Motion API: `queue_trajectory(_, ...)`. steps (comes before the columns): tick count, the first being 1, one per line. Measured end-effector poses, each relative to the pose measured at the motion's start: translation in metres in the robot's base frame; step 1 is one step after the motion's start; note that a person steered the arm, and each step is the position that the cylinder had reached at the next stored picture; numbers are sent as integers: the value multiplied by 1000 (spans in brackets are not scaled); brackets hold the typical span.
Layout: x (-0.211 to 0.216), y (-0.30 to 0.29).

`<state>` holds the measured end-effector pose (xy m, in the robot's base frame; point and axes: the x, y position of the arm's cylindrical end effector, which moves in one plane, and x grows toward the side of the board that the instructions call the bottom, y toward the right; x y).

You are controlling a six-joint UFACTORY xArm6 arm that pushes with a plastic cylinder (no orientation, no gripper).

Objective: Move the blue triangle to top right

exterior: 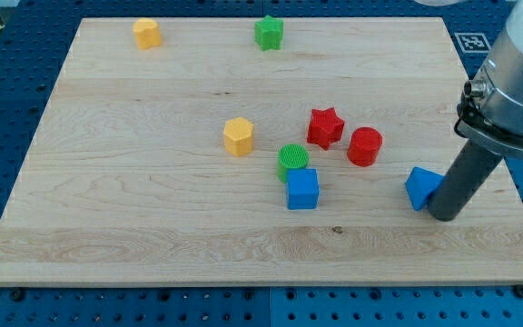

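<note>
Blue triangle [421,187] sat near the table's [134,218] right edge, toward the view's bottom, with our tip [443,216] touching its right side. We carried no fingers, only the rod. Leftward stood a blue cube [302,189], green cylinder [292,159], red cylinder [364,145].

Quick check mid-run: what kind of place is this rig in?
Likely a robotics lab bench: a wooden board of small coloured blocks on blue perforated mounting plate, a fiducial marker, my tip beside the blue triangle.
</note>
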<state>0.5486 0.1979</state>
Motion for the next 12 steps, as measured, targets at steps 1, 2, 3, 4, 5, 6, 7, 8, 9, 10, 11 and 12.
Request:
queue_trajectory(1,1,-24)
queue_trajectory(2,-18,-41)
queue_trajectory(3,-59,-5)
queue_trajectory(4,-88,9)
queue_trajectory(5,-96,14)
queue_trajectory(6,-88,45)
queue_trajectory(7,-113,56)
queue_trajectory(8,-126,52)
queue_trajectory(9,-126,32)
queue_trajectory(10,-137,23)
queue_trajectory(11,-141,17)
queue_trajectory(12,-153,8)
